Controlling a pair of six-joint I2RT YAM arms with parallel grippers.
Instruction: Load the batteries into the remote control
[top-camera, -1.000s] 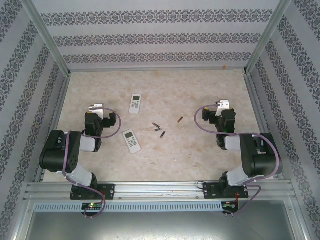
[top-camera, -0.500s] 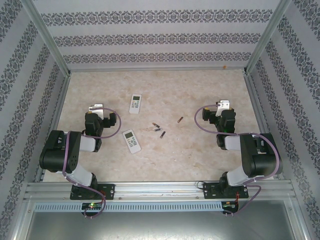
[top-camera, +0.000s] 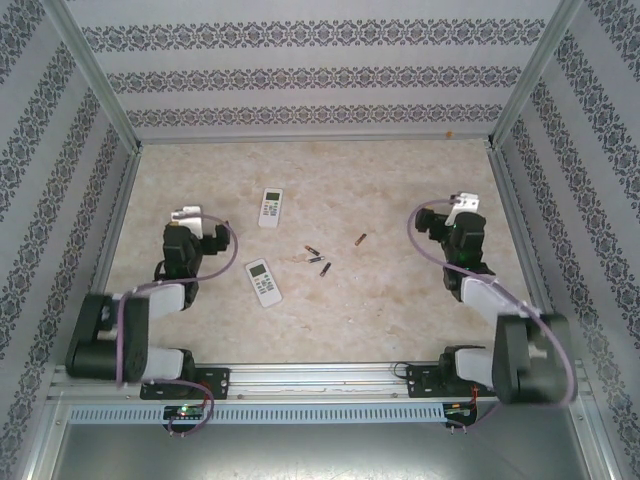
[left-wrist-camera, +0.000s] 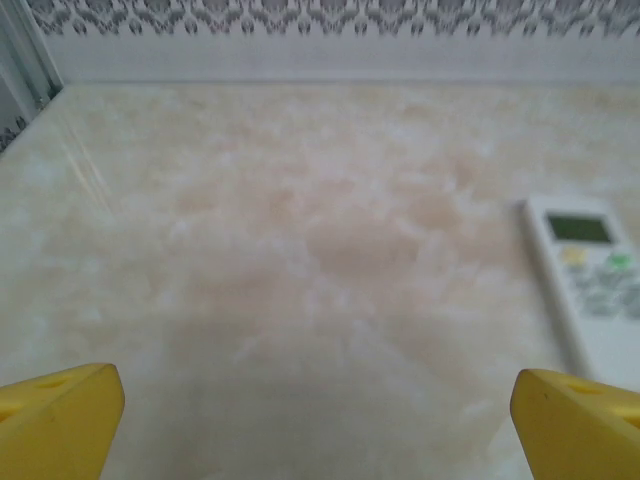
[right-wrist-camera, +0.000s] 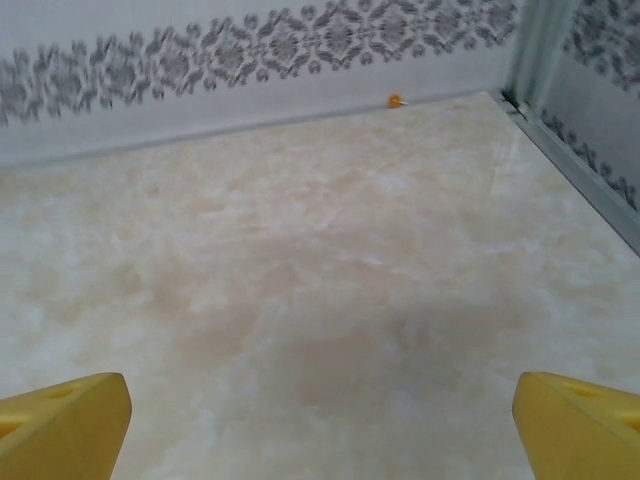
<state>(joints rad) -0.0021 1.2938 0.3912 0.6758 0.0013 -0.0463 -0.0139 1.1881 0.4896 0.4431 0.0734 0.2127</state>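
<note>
Beige marbled table (top-camera: 400, 180); orange speck (right-wrist-camera: 396, 101) by wall (right-wrist-camera: 250, 90).

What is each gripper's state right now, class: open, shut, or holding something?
The left gripper: open, holding nothing.
The right gripper: open, holding nothing.

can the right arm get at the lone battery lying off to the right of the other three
Probably yes: the right gripper is open, and only bare table lies between it and that battery.

Beige marbled tabletop (top-camera: 400, 180); wallpaper walls (top-camera: 320, 75) with dark ornamental bands; aluminium corner posts (top-camera: 95, 75); orange speck (right-wrist-camera: 396, 101), possibly pin.
</note>
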